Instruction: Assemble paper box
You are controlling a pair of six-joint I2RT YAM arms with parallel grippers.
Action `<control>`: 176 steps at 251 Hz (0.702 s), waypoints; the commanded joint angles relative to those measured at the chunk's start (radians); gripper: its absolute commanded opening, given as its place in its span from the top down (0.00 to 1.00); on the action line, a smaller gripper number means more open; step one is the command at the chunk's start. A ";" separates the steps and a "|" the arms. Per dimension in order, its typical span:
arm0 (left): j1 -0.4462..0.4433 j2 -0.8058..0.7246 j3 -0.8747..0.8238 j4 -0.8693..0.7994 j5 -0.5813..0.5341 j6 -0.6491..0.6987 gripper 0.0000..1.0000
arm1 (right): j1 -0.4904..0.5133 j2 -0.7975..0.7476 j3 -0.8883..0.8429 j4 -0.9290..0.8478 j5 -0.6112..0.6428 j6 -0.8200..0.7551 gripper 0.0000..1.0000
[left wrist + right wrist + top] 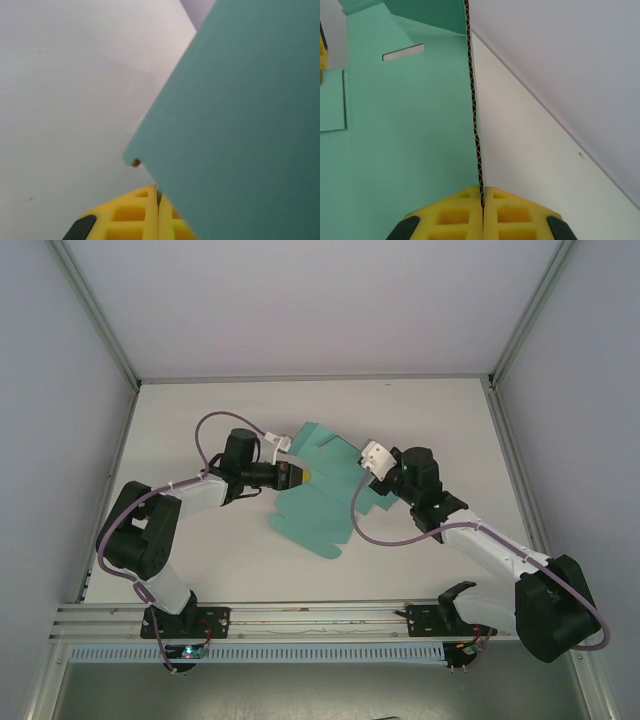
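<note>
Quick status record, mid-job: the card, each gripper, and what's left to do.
card: teal die-cut sheet, mid-table, unfolded
left gripper: shut on a card edge
right gripper: shut on a card edge, the corrugated edge between its fingers
left to do: folding; no box shape yet

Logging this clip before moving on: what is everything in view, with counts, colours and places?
teal-green die-cut card sheet: one, teal-green, mid-table between the arms
white table: one, white, under everything
enclosure walls: three, pale grey, left, back and right of the table
metal rail: one, silver, near edge
left claw: one, yellow fingers, shut on the sheet's left edge
right claw: one, yellow fingers, shut on the sheet's right edge
</note>
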 commanded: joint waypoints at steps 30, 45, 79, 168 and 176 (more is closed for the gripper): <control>-0.042 -0.028 0.052 -0.061 -0.143 -0.078 1.00 | 0.175 -0.033 0.012 0.024 0.046 -0.097 1.00; -0.045 -0.035 0.054 -0.052 -0.145 -0.109 1.00 | 0.206 -0.031 0.016 0.008 0.081 -0.121 1.00; -0.047 -0.042 0.091 -0.100 -0.182 -0.222 1.00 | 0.268 -0.024 0.022 -0.040 0.121 -0.167 1.00; -0.047 -0.055 0.110 -0.275 -0.273 -0.163 0.57 | 0.298 -0.004 0.018 0.008 0.304 -0.223 1.00; -0.047 -0.067 0.105 -0.303 -0.291 -0.145 0.49 | 0.295 -0.002 0.024 0.000 0.321 -0.231 1.00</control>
